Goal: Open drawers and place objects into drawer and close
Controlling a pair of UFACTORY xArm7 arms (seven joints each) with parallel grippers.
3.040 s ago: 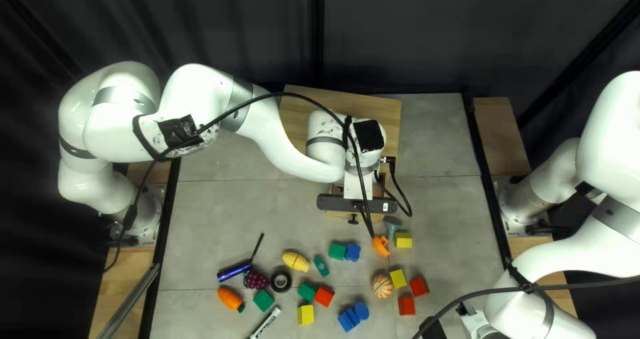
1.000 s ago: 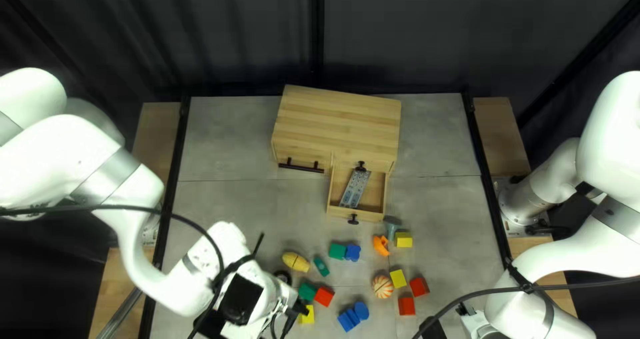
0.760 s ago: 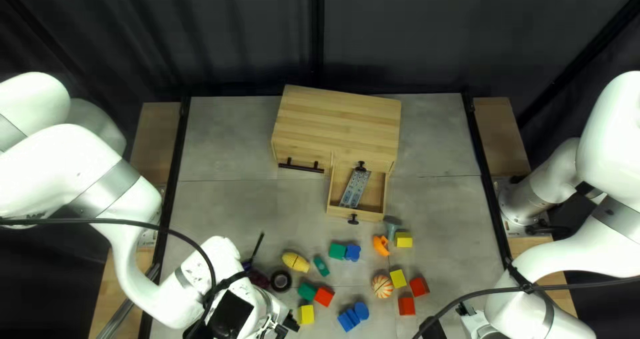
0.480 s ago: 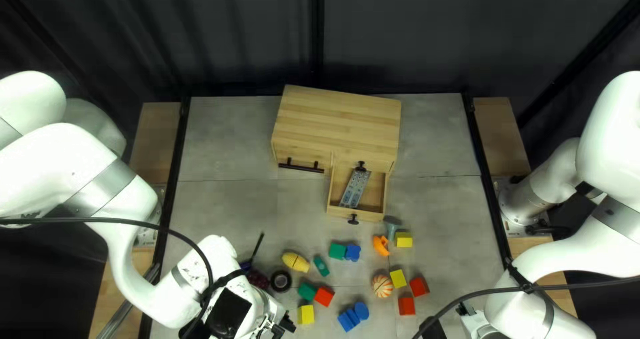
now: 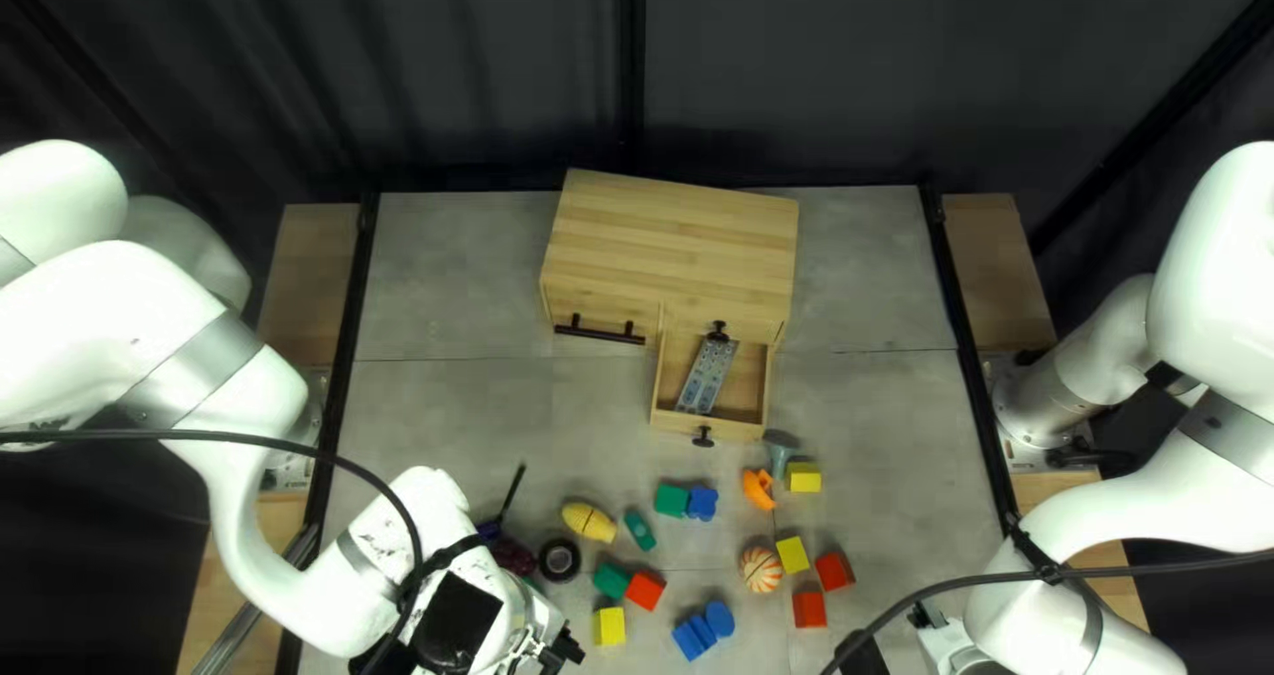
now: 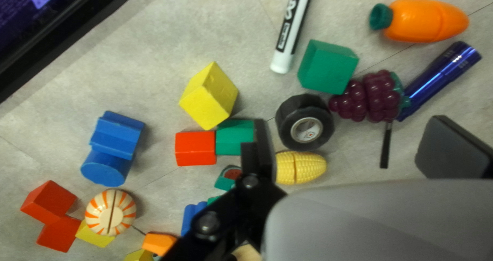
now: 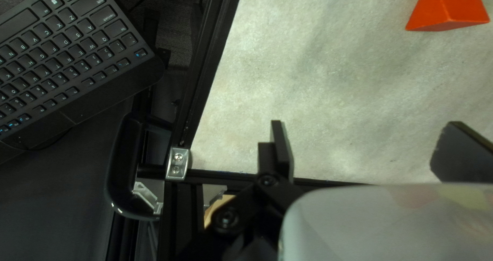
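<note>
At the near left of the top left view, my left gripper (image 5: pixel 564 651) is over the near end of the toys. In the left wrist view my left gripper (image 6: pixel 359 148) is open above the tire (image 6: pixel 305 122), grapes (image 6: pixel 367 98) and corn (image 6: pixel 302 167), holding nothing. A marker (image 6: pixel 291 30), green block (image 6: pixel 327 66) and carrot (image 6: pixel 423 20) lie ahead. The wooden chest's right drawer (image 5: pixel 704 423) stands pulled out with a grey remote (image 5: pixel 707 376) inside. My right gripper (image 5: pixel 865 654) is at the near edge; in the right wrist view my right gripper (image 7: pixel 372 150) is open and empty.
Blocks, an orange piece (image 5: pixel 758 489), a striped ball (image 5: pixel 761 570) and a blue flashlight (image 6: pixel 439 79) lie scattered on the table's near half. The chest (image 5: pixel 677 230) has a black bar handle (image 5: pixel 600 334). A keyboard (image 7: pixel 67 50) is beyond the table edge.
My left arm has swung from over the drawer to the near left, uncovering the drawer and remote, and has barely moved in the last half second. The right arm has stayed still.
</note>
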